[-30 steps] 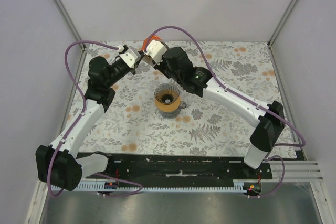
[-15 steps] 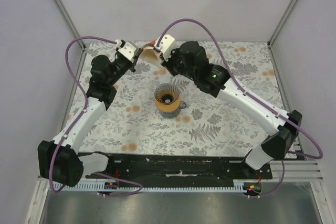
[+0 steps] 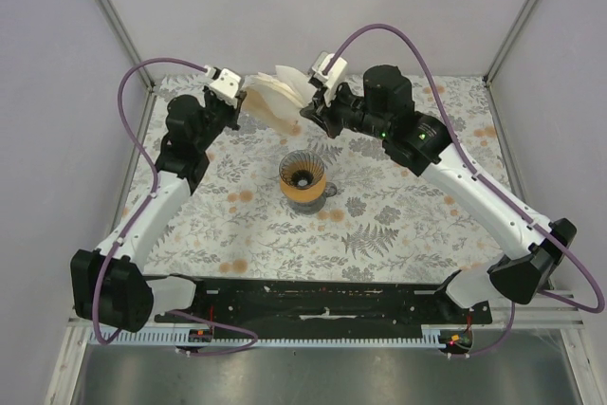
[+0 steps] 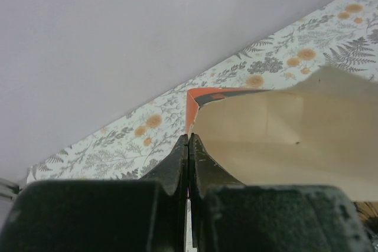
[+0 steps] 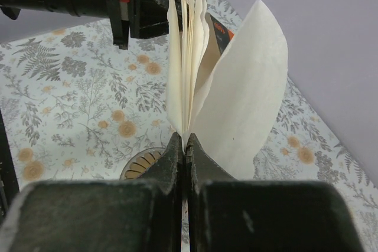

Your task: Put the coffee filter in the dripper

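Note:
The dripper [image 3: 303,180], a ribbed cone on a tan collar, stands mid-table; its rim [image 5: 142,166] shows below my right fingers. My left gripper [image 3: 243,101] [image 4: 188,140] is shut on the edge of the orange carton [image 4: 283,140], held up at the back. My right gripper [image 3: 305,111] [image 5: 184,140] is shut on the pointed corner of the coffee filter [image 5: 245,87], a wide white sheet curling to the right. Several cream papers [image 5: 188,45] fan up from the same pinch point towards the carton [image 5: 220,30]; whether they are also pinched I cannot tell.
Both grippers hang close together above the table's far edge, behind the dripper. The flowered tablecloth [image 3: 398,225] covers the table, with grey walls [image 3: 379,7] close behind. Purple cables [image 3: 142,82] loop over both arms.
My right gripper has shut on the papers and drawn back to the right and up, fanning them out of the carton. The left gripper has stayed shut, shifting slightly.

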### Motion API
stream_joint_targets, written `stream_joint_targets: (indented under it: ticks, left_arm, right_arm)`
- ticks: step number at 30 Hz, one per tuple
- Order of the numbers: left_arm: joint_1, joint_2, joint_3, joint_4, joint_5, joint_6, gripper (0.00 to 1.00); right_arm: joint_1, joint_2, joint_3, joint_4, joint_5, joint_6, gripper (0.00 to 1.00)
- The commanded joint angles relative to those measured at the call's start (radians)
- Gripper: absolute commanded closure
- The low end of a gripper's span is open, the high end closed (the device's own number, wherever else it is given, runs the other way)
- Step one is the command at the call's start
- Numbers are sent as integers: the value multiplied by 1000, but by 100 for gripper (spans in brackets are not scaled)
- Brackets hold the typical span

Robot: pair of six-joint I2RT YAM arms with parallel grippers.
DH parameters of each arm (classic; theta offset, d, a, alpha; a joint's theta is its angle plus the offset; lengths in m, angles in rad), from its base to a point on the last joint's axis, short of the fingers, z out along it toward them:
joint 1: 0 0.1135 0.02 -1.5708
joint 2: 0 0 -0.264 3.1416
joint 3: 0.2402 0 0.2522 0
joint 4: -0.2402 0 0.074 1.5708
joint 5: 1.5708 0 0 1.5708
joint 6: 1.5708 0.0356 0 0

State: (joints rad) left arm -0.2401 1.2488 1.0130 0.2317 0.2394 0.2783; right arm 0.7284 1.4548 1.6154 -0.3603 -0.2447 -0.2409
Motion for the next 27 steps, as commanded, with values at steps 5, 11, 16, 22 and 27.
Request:
stream_joint_targets:
  ticks: [5,11,16,22,27]
  left_arm:
    - [90,29,33,-166,-58,-59,98]
    - [156,113,47,-347,-57,-74,98]
    - [162,106,18,-353,44,-33,98]
    - [165,126,4,-420,90,-14,98]
    - [165,110,-13,-434,158,-11,84]
  right_arm:
    - [-38,-48,-17,87,-130,64,100]
    - [-43,-56,-26,92,-169,48,100]
    - [-43,-44,-31,103,-185,45,100]
    - [-41,6,-22,124,-217,54,100]
    - [-44,42,-12,127,-237,58,100]
